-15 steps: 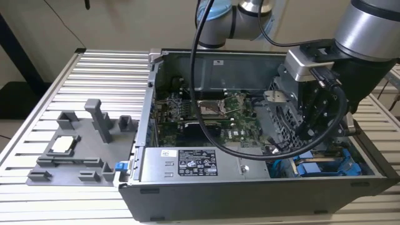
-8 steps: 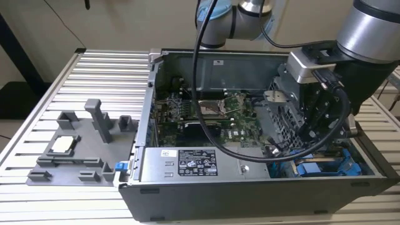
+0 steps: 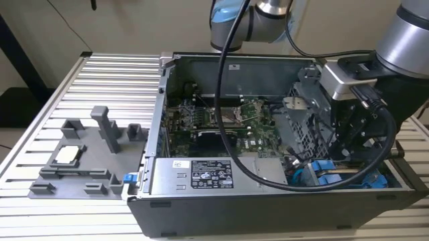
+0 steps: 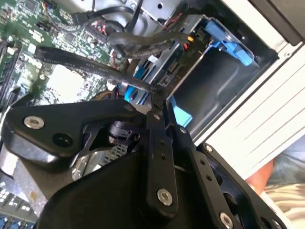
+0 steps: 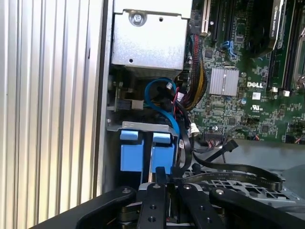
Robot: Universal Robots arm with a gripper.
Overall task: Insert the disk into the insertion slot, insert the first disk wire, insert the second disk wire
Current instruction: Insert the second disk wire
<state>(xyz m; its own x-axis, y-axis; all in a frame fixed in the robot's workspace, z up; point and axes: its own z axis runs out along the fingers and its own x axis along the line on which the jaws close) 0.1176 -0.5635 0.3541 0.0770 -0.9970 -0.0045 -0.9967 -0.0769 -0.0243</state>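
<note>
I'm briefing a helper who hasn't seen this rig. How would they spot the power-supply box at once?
Find the open black computer case on the ribbed metal table. Along its front edge lies the power-supply box, a long silver housing. Its black-and-white label distinguishes it from the perforated grey drive cage and the blue carrier tabs beside it.

Arm (image 3: 409, 35) is silver-grey tubing with a light-blue joint cap (image 3: 224, 17) — thick black cable (image 3: 231, 125) looping off it. Hand (image 4: 155, 102) is all matte black links with silver screw heads (image 4: 164, 196).
</note>
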